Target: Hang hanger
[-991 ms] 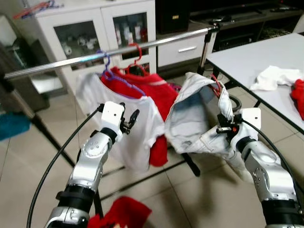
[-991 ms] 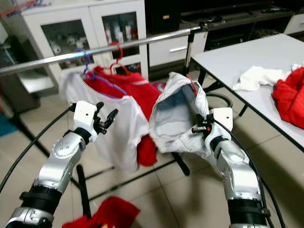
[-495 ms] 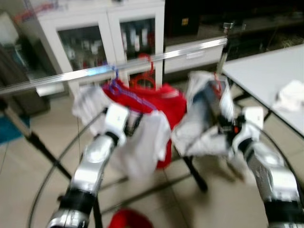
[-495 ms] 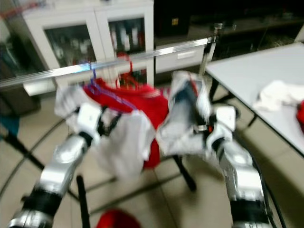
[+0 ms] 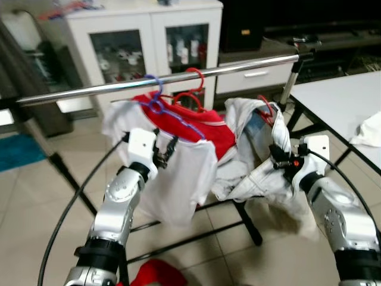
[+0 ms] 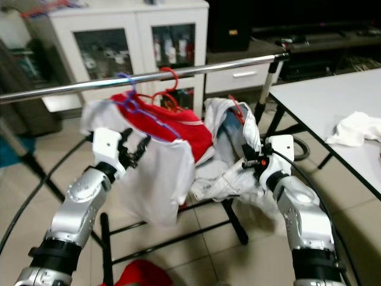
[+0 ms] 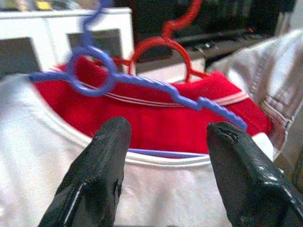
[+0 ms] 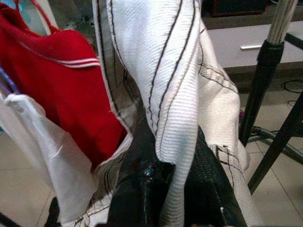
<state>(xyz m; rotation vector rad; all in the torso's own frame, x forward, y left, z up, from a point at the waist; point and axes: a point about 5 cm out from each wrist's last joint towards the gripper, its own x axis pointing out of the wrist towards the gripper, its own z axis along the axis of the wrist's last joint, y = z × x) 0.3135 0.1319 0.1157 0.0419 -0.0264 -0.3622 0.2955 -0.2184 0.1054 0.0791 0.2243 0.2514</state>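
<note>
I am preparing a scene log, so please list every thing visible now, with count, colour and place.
Clothes rail: one, silver, across the scene.
Purple hanger: one, on the rail, carrying the white shirt.
Red hanger: one, on the rail, carrying the red shirt.
Pale jacket: one, whitish, on a third hanger, red, below the rail.
Cabinet: one, white, behind.
Table: one, white, at right.
White cloth: one, on the table.
Red cloth: one, on the floor.
Left gripper: open, before the white shirt.
Right gripper: shut on the jacket.
</note>
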